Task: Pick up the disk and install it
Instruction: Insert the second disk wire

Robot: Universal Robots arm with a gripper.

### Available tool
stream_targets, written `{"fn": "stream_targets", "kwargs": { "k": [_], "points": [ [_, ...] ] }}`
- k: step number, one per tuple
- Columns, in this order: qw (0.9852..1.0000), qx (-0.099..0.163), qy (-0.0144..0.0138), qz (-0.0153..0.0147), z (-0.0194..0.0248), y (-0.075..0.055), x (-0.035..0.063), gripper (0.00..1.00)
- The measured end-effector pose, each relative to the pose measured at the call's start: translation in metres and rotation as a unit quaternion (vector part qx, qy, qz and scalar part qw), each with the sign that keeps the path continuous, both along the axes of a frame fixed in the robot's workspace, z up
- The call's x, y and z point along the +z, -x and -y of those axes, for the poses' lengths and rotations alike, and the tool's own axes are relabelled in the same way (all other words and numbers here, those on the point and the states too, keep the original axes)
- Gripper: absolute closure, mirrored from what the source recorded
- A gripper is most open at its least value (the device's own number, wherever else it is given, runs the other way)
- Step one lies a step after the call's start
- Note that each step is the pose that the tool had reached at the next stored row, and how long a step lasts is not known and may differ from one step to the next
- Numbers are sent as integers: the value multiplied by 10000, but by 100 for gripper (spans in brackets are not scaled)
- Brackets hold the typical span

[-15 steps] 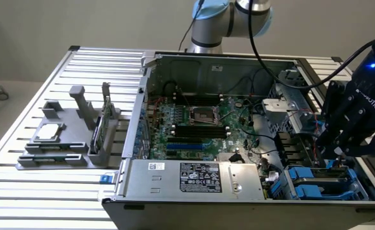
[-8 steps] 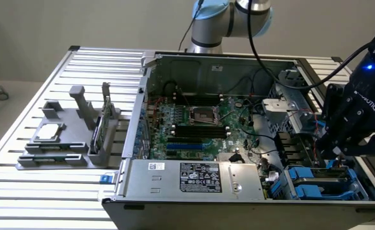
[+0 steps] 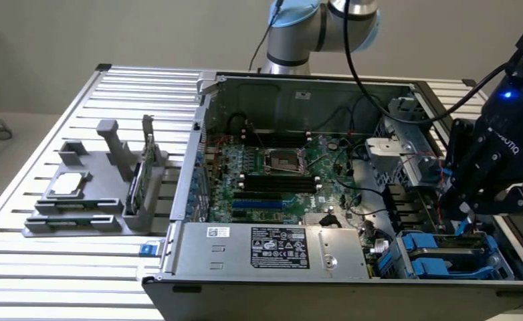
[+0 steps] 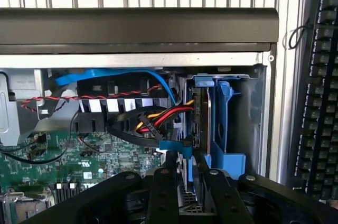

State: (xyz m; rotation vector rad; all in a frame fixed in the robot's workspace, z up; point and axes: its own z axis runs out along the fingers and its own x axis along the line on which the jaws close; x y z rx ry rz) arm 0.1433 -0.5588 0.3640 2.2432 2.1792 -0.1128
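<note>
Over drive bay, near-right corner of case [image 3: 243, 267] | end effector [image 4: 185, 174] fingers part open at blue cable connector beside disk | risk: cables [image 4: 153, 121] alongside snag, carrier jams.

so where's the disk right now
The disk sits in the drive bay at the computer case's front corner, exterior view's lower right, directly below the end effector.

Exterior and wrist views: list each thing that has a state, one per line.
Computer case: side panel off, motherboard exposed.
Disk: standing on edge in the drive bay, in its blue carrier.
Gripper: over the drive bay.
Processor socket: empty.
</note>
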Motion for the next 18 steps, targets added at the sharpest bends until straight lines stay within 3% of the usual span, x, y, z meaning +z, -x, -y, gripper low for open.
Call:
{"fn": "stream_targets", "kwargs": {
  "k": [1,3,9,18],
  "points": [
    [10000,0,2,0,-7,0,-2,82],
    [10000,0,6,0,-20,-2,-4,84],
    [10000,1,23,0,-32,-2,-19,84],
    [10000,1,25,0,-28,31,-49,84]
  ]
}}
